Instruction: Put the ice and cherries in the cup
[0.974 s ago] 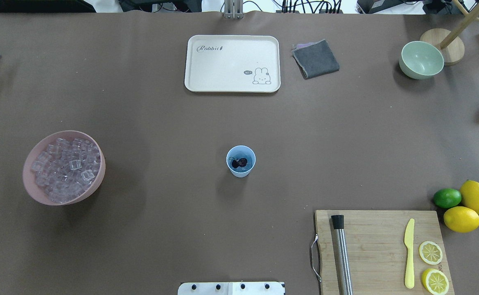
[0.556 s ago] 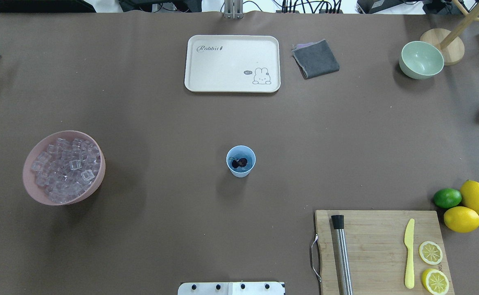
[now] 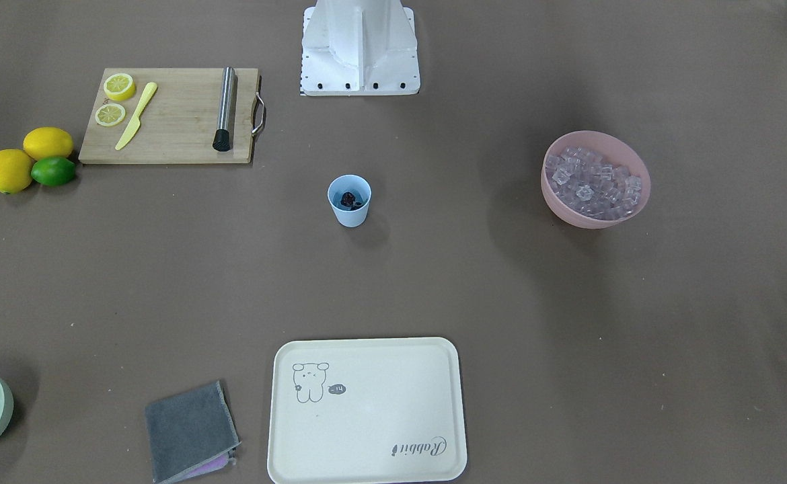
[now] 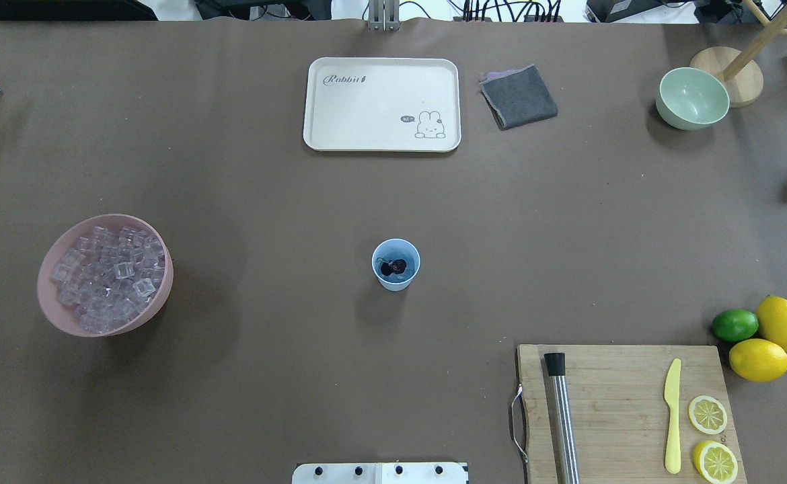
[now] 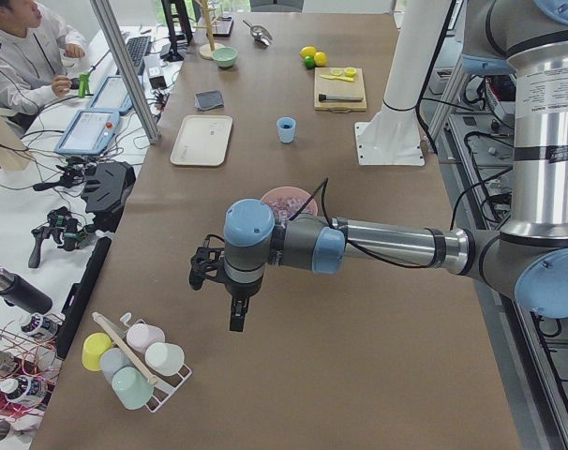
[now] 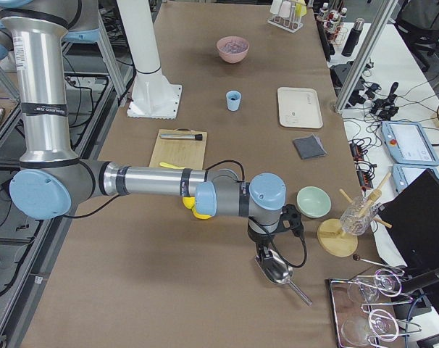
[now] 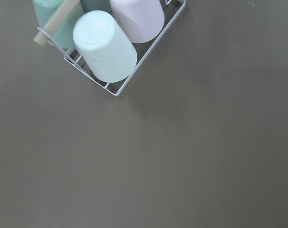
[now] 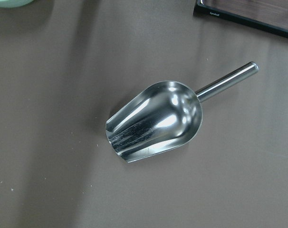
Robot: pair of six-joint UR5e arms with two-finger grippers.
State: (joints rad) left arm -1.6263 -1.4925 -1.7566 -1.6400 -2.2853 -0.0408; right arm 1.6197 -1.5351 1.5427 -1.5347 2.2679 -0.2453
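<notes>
One cup (image 4: 395,284), two cherries (image 4: 393,267) inside | ice (image 4: 107,279): many | left end effector (image 5: 237,317), right end effector (image 6: 264,252): grip unclear

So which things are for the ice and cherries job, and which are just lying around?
For the job: cup, cherries inside it, ice, pink bowl, metal scoop (probably).
Just lying about: tray, cloth, green bowl, lemons, lime, cutting board, yellow knife.

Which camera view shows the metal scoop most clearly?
The right wrist view: the whole scoop is close and sharp, bowl empty. Exterior right shows it small, exterior left tiny; overhead catches only an edge; the front-facing view misses it.
</notes>
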